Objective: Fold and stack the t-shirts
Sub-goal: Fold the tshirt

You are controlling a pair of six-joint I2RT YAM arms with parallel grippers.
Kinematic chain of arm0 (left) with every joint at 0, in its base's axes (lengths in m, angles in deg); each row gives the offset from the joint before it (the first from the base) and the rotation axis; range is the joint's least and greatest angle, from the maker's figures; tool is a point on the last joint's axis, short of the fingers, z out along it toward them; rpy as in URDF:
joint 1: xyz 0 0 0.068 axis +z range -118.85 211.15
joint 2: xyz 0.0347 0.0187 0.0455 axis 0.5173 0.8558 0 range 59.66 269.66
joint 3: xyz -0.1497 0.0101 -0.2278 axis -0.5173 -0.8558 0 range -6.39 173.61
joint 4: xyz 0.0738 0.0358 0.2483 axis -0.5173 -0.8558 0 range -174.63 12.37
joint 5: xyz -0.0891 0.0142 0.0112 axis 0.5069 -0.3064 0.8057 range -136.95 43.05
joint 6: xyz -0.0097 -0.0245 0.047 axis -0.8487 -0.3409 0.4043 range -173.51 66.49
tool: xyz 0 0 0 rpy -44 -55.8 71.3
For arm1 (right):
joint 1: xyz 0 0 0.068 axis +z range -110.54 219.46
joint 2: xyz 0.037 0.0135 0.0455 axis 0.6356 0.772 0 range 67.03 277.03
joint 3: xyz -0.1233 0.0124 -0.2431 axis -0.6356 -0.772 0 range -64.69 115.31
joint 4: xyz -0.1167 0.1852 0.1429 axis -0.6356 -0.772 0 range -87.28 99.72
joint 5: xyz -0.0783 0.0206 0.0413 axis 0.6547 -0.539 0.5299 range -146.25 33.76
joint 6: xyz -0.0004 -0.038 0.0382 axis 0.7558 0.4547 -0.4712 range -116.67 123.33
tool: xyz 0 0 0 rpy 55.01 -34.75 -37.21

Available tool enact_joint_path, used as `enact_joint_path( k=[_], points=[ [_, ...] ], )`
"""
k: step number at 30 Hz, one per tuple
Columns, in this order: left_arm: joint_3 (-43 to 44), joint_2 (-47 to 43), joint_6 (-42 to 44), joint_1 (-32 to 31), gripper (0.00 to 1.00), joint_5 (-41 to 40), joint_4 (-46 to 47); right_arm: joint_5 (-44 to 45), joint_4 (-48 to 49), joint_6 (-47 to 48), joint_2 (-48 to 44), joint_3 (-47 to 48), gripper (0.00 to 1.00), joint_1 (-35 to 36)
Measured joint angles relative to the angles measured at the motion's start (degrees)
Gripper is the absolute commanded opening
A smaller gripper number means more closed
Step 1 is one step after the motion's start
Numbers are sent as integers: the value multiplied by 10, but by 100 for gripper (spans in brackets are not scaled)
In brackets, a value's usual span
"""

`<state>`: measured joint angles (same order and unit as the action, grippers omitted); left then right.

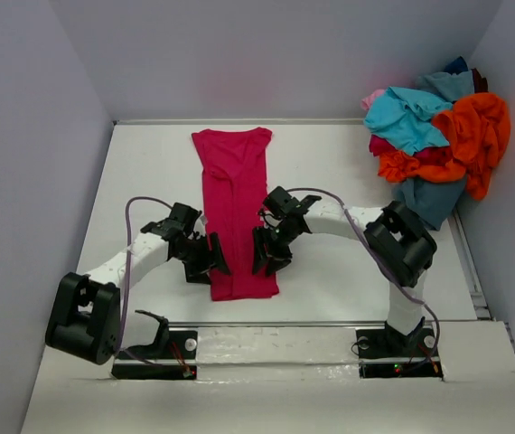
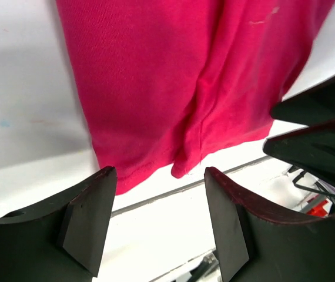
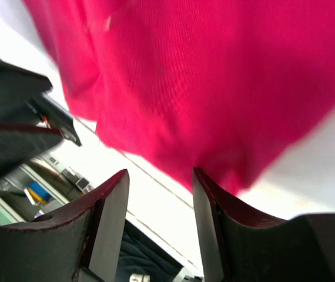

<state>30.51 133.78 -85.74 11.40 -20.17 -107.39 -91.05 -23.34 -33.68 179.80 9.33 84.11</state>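
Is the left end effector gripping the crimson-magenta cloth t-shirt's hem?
No, the left end effector stands open, white table showing between its fingers, the crimson-magenta cloth t-shirt's hem lying beyond them.

A white table [image 1: 149, 163] sits boxed in by pale grey walls [image 1: 23, 136], a metal strip [image 1: 285, 323] along its near edge

Robot lab cell: a white table [image 1: 149, 163] boxed by plain walls [image 1: 32, 108].

Bright, even light with soft shadows; t-shirt [image 3: 214, 88] blurred at right wrist.
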Motion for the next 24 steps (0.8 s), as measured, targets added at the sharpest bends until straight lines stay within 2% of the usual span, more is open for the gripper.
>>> enact_joint_path(
  k=[4,10,16,24],
  points=[
    [3,-37,2,0,73,-10,-16,19,-5,-11,-72,-36,59,-4],
    [-10,-42,0,0,73,-10,-17,38,12,-36,-138,-68,61,-8],
    [-49,-54,-11,0,76,-3,-16,46,43,-73,-145,-151,68,-16],
    [-65,-63,-16,0,77,0,3,63,101,-124,-196,-226,72,-30]
  ],
)
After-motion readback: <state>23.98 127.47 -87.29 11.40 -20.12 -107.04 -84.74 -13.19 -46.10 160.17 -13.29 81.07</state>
